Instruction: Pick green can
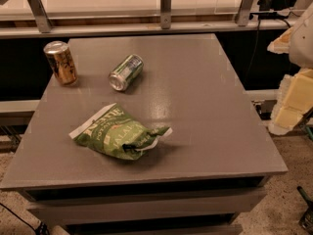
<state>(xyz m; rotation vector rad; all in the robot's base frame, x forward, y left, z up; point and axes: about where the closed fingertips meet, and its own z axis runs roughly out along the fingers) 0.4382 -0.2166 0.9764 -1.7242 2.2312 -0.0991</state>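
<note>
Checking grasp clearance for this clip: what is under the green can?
The green can lies on its side directly on the grey table; nothing else shows beneath, though the contact strip is hidden. The gripper is raised at the right edge, off the table.

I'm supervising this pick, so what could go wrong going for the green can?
The green can lies on its side, so it may roll when touched. The gold-brown can stands nearby and could get knocked. The tool is beyond the right edge of the table, so the reach is long.
</note>
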